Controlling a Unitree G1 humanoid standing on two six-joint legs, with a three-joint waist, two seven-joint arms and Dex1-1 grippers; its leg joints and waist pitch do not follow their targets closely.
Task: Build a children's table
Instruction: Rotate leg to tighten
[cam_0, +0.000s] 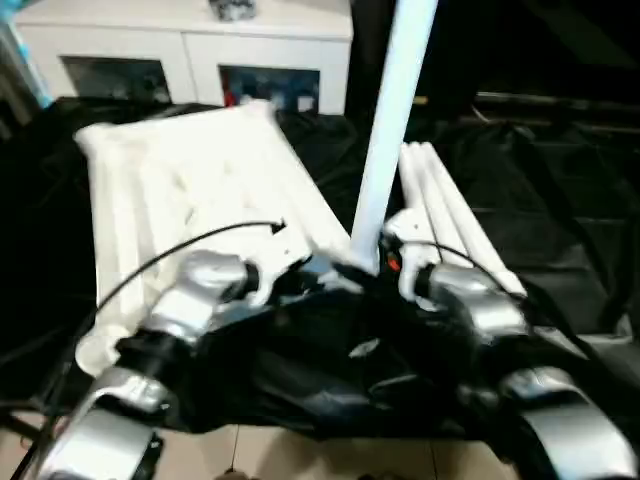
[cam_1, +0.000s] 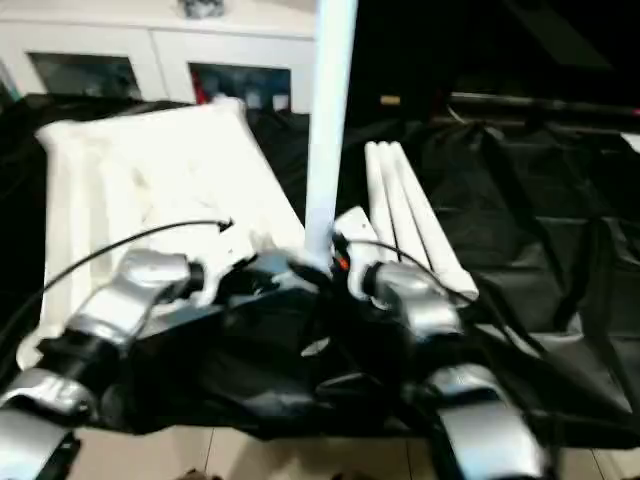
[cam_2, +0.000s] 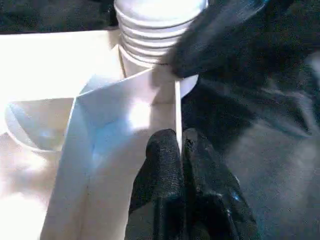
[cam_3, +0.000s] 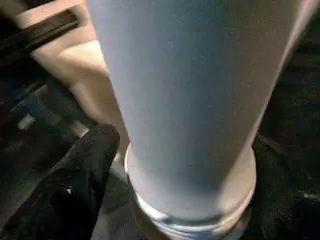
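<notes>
The white plastic rectangular tabletop (cam_0: 200, 200) lies underside up on black sheeting (cam_0: 560, 210), filling the left half of the head views; its ribs are smeared by blur and its near edge is hidden behind the silver left forearm (cam_0: 190, 300). One long tapered white tube leg (cam_0: 390, 130) stands upright at the tabletop's near right corner, just right of centre, and its top is cut off by the upper edge of the frame. In the left wrist view the leg's threaded end (cam_2: 155, 30) sits at a round corner socket (cam_2: 150, 75), though how deep it goes cannot be told.

The left gripper (cam_2: 181, 165) is clenched on a thin white rib of the tabletop (cam_2: 177, 115), one black finger on each side of it. The right gripper (cam_3: 85, 170) shows as one black finger touching the base of the leg; its other finger is hidden behind the tube, and the gripper is half open, not yet gripping the leg.

Three more white tube legs (cam_0: 450, 210) lie side by side on the sheeting right of the standing one, their near ends hidden by the right forearm (cam_0: 480, 300).

A white cabinet with glass doors (cam_0: 190, 50) stands along the upper left (its contents are only coloured blurs). No writing or brand can be read anywhere.
</notes>
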